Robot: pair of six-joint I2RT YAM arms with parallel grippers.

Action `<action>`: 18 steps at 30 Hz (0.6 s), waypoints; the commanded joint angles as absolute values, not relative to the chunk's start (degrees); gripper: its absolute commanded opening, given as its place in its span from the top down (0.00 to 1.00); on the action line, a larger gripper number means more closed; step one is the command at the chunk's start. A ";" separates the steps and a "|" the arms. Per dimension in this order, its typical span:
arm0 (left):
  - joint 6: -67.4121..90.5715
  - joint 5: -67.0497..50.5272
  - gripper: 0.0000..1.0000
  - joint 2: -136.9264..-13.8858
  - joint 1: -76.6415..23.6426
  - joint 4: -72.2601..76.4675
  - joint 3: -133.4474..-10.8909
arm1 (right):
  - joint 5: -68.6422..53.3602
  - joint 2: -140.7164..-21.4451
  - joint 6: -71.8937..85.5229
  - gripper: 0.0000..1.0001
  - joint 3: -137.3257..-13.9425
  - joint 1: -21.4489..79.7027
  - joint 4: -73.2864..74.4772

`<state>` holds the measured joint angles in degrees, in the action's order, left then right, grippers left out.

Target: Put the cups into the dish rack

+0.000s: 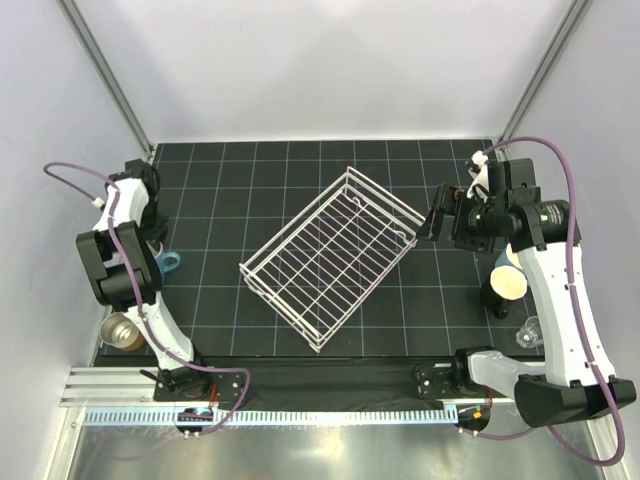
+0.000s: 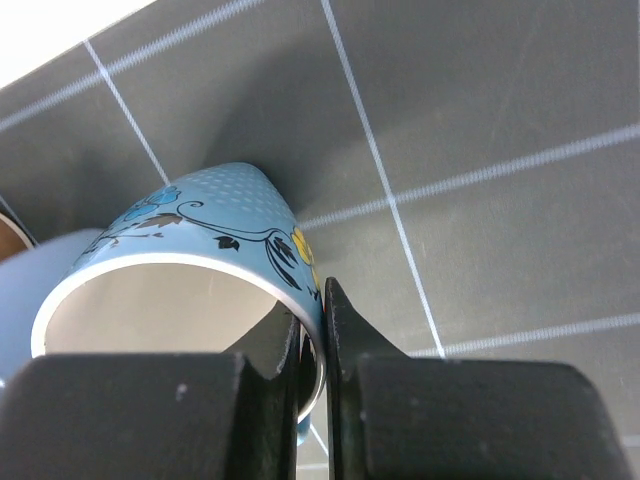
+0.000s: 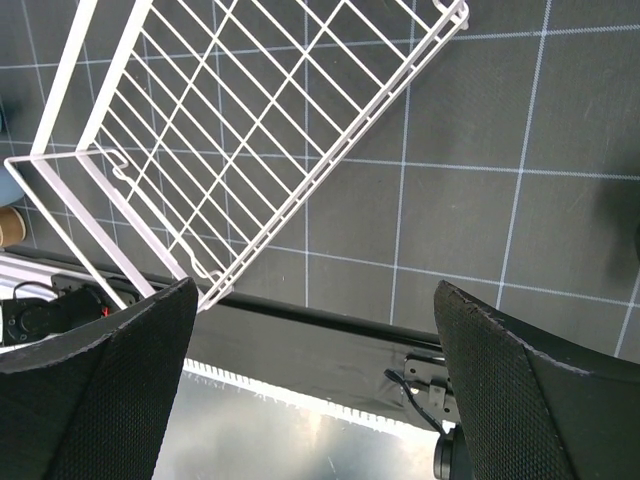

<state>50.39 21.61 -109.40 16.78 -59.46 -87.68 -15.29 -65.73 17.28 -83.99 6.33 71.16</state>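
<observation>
The left gripper (image 2: 322, 300) is pinching the rim of a light blue cup (image 2: 200, 215) with a flower pattern. One finger is inside the wall and one outside, with the jaws almost together on it. The cup is at the left side of the dark mat (image 1: 420, 300), well apart from the dish rack (image 1: 330, 255), which is lying at an angle in the middle with no cup in it. The right gripper (image 3: 315, 290) is hanging wide open beside the rack's right corner, holding nothing. The left fingers are catching only a thin piece of rim (close to their tips), so the cup may swing or slip out during the carry. It is hard to tell from the wrist view whether it is resting on the mat. Another pale blue cup (image 2: 40, 265) just beside it could get knocked.
</observation>
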 commanded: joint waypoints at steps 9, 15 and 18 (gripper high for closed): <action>53.88 8.54 1.00 -86.16 8.98 -48.36 -82.81 | -22.23 -56.70 16.88 0.00 -77.79 8.52 69.79; 57.56 -1.48 1.00 -77.53 0.63 -40.71 -79.20 | -28.73 -56.69 17.49 0.00 -76.63 9.49 68.55; 59.67 -7.01 1.00 -71.73 -4.72 -29.07 -75.08 | -31.46 -56.60 17.75 0.00 -78.57 9.93 67.94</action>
